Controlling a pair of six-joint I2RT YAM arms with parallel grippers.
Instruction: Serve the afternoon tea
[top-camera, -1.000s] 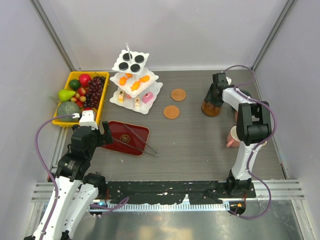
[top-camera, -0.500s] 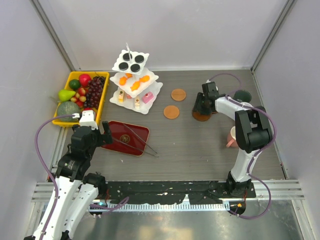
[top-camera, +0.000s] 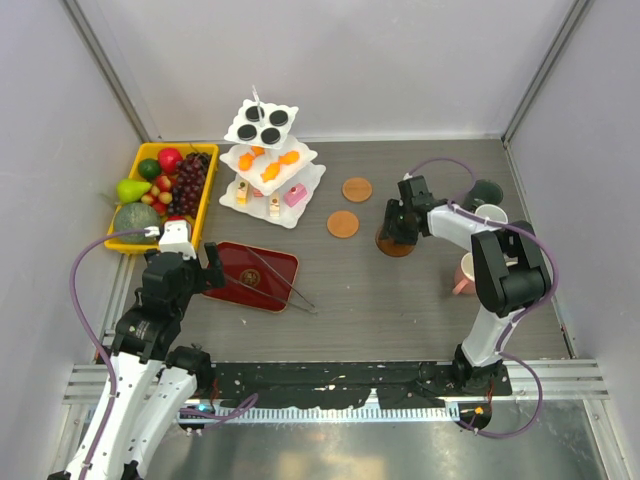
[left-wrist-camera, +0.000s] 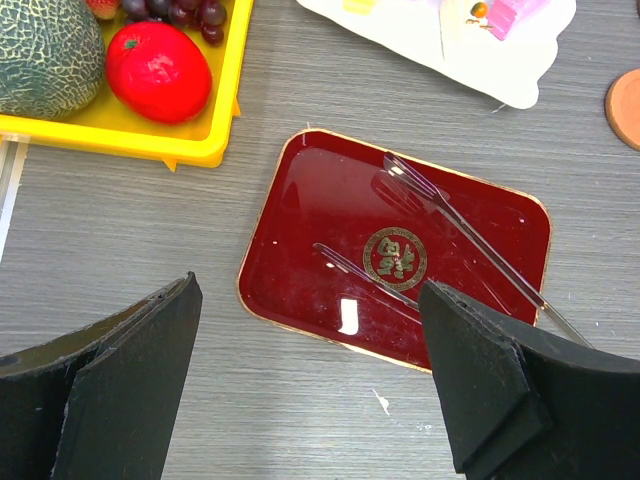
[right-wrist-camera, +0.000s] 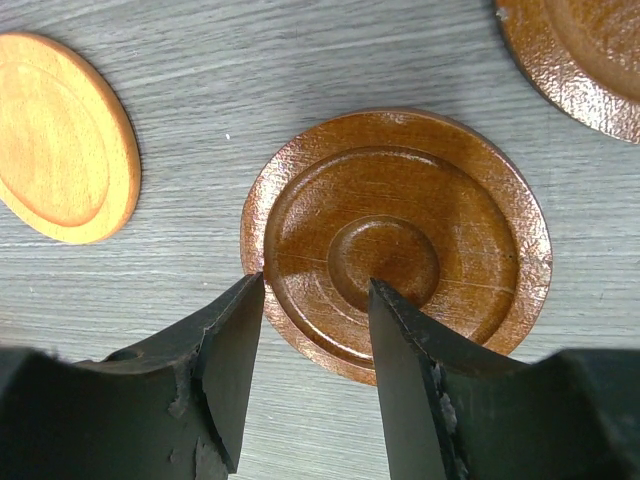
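Beside dark coaster (right-wrist-camera: 455, 225): light coaster (right-wrist-camera: 62, 135), not touching.

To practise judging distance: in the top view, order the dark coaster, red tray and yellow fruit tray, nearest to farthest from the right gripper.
1. The dark coaster, just under the right gripper.
2. The red tray, left of centre.
3. The yellow fruit tray, far left.

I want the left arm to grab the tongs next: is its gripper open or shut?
Open: the left gripper's fingers stand wide apart, holding nothing; the red tray shows between them.
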